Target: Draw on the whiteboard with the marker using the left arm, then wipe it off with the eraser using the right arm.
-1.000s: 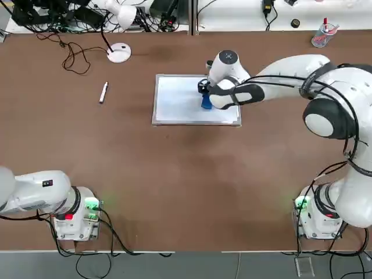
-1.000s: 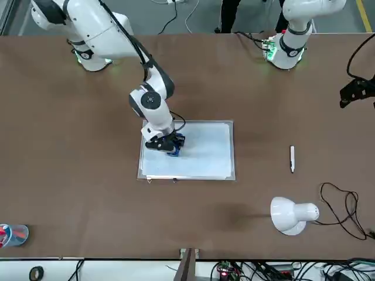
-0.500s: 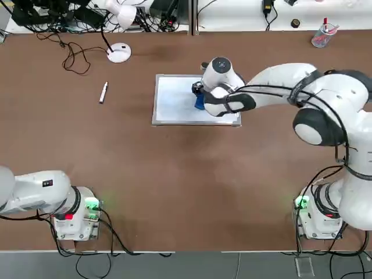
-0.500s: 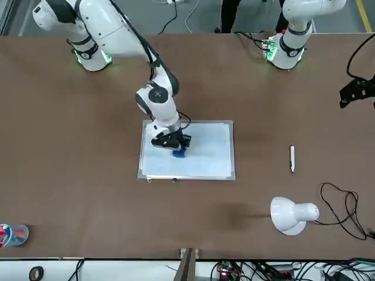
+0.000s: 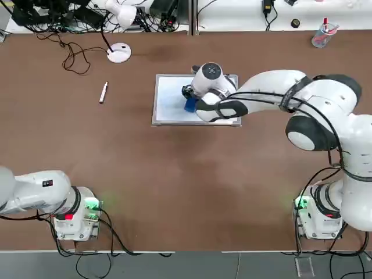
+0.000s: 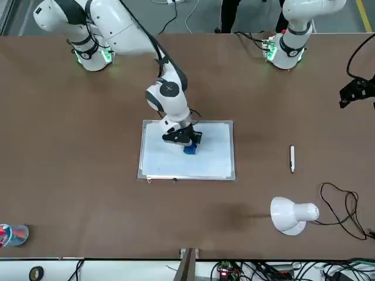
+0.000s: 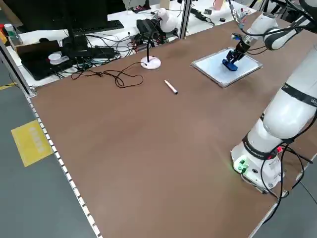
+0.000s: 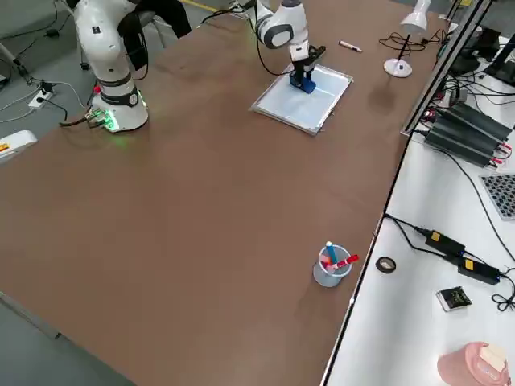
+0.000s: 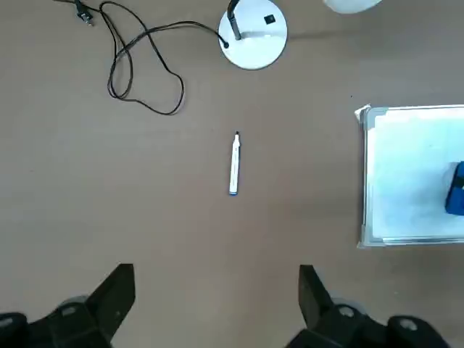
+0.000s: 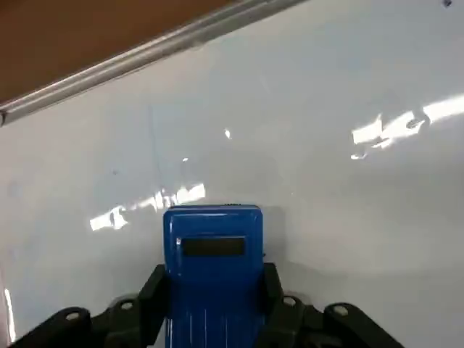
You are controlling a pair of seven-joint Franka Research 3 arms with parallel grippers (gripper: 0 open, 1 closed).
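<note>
The whiteboard (image 5: 168, 107) (image 6: 211, 161) lies flat at the table's far middle, its surface white. My right gripper (image 5: 189, 99) (image 6: 186, 140) is shut on the blue eraser (image 5: 190, 104) (image 6: 190, 149) (image 10: 212, 275) and presses it onto the board near its middle. The marker (image 5: 103, 92) (image 6: 292, 158) (image 9: 234, 164) lies on the brown table, left of the board. My left gripper (image 9: 217, 304) hangs open high above the table near the marker; its arm (image 5: 35, 195) is drawn back by its base.
A white lamp (image 5: 119, 52) (image 6: 290, 215) with a black cable stands at the far left, behind the marker. A clear cup of red items (image 5: 321, 36) (image 8: 330, 265) sits at the far right. Cables and gear (image 7: 89, 47) line the far edge.
My right gripper has slid the eraser leftward across the whiteboard, from its right part to near the middle. The left arm and marker have not moved.
</note>
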